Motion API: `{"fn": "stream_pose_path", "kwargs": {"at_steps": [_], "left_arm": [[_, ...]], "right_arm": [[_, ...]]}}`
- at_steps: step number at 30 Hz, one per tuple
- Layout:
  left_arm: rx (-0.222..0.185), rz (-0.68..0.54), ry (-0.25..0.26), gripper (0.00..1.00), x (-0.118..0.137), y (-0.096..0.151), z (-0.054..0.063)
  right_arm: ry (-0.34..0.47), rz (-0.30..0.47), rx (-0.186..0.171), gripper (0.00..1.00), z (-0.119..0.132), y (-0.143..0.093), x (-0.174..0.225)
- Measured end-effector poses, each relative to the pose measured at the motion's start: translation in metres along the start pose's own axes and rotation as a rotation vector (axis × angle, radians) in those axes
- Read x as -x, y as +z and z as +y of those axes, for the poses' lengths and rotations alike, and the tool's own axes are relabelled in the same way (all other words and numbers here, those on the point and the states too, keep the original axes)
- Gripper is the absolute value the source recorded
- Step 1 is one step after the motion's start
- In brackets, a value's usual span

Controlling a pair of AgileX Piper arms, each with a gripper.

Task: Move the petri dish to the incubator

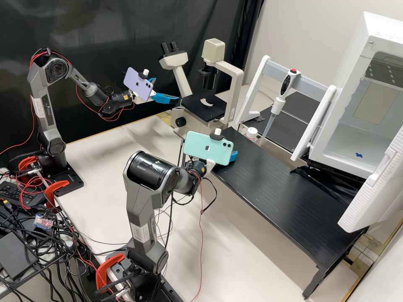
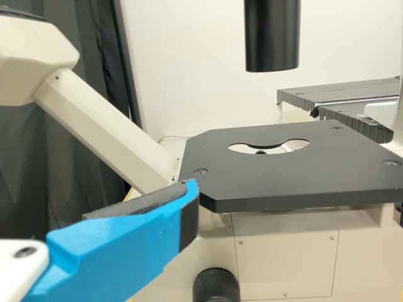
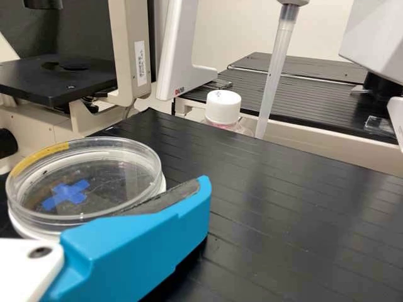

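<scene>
At the bench's back left, my left gripper (image 1: 161,94) stands open with nothing between its fingers, near the microscope stage; the left wrist view has the same gripper (image 2: 151,233) beside the stage. Partly hidden by its phone, my right gripper (image 1: 234,156) is at the left corner of the black platform. The right wrist view puts the petri dish (image 3: 94,179), clear with yellow tape on its rim and a blue cross, close along a finger of my open right gripper (image 3: 170,217). A white round piece lies under the dish. The incubator (image 1: 348,147) stands open at the right.
The microscope (image 1: 235,79) rises behind the black platform (image 1: 285,197). A pipette (image 1: 279,100) hangs on a white stand behind it, with a white-capped bottle (image 1: 252,133) nearby. The incubator's door (image 1: 378,191) reaches over the platform's right end.
</scene>
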Motion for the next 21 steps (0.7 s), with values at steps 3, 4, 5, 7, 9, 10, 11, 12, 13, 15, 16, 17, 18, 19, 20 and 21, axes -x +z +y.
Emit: {"fn": "stream_pose_path", "kwargs": {"at_steps": [3,4,5,7,9,10,11,12,13,15,16,17,18,19,20,21], "left_arm": [[0.000,0.000,0.000,1.00,0.0000,0.0000,0.0000],[0.000,0.000,0.000,1.00,0.0000,0.0000,0.0000],[0.000,0.000,0.000,1.00,0.0000,0.0000,0.0000],[0.000,0.000,0.000,1.00,0.0000,0.0000,0.0000],[0.000,0.000,0.000,1.00,0.0000,0.0000,0.0000],[0.000,0.000,0.000,1.00,0.0000,0.0000,0.0000],[0.000,0.000,0.000,1.00,0.0000,0.0000,0.0000],[0.000,0.000,0.000,1.00,0.0000,0.0000,0.0000],[0.000,0.000,0.000,1.00,0.0000,0.0000,0.0000],[0.000,0.000,0.000,1.00,0.0000,0.0000,0.0000],[0.000,0.000,0.000,1.00,0.0000,0.0000,0.0000],[0.000,0.000,0.000,1.00,0.0000,0.0000,0.0000],[0.000,0.000,0.000,1.00,0.0000,0.0000,0.0000],[0.000,0.000,0.000,1.00,0.0000,0.0000,0.0000],[0.000,0.000,0.000,1.00,0.0000,0.0000,0.0000],[0.000,0.000,0.000,1.00,0.0000,0.0000,0.0000]], "right_arm": [[-0.009,0.005,-0.013,0.00,0.0007,0.0012,0.0003],[-0.009,0.004,-0.017,0.00,0.0009,0.0014,0.0003],[-0.009,0.004,-0.020,0.00,0.0009,0.0014,0.0003],[-0.009,0.004,-0.020,0.00,0.0009,0.0014,0.0003],[-0.009,0.004,-0.020,0.00,0.0009,0.0014,0.0003],[-0.009,0.004,-0.020,0.00,0.0009,0.0014,0.0003],[-0.009,0.004,-0.020,0.00,0.0009,0.0014,0.0003],[-0.009,0.004,-0.020,0.00,0.0009,0.0014,0.0003],[-0.008,0.004,-0.022,0.00,0.0010,0.0015,0.0003],[-0.005,0.002,-0.023,0.00,0.0012,0.0016,0.0003],[-0.004,0.001,-0.018,0.00,0.0013,0.0017,0.0003],[-0.003,0.000,-0.020,0.00,0.0014,0.0018,0.0003],[0.000,-0.002,-0.021,0.00,0.0016,0.0020,0.0003],[0.003,-0.004,-0.021,0.00,0.0019,0.0022,0.0003],[0.004,-0.007,-0.025,0.00,0.0017,0.0027,0.0005],[0.005,-0.008,-0.026,0.00,0.0018,0.0028,0.0006]]}}
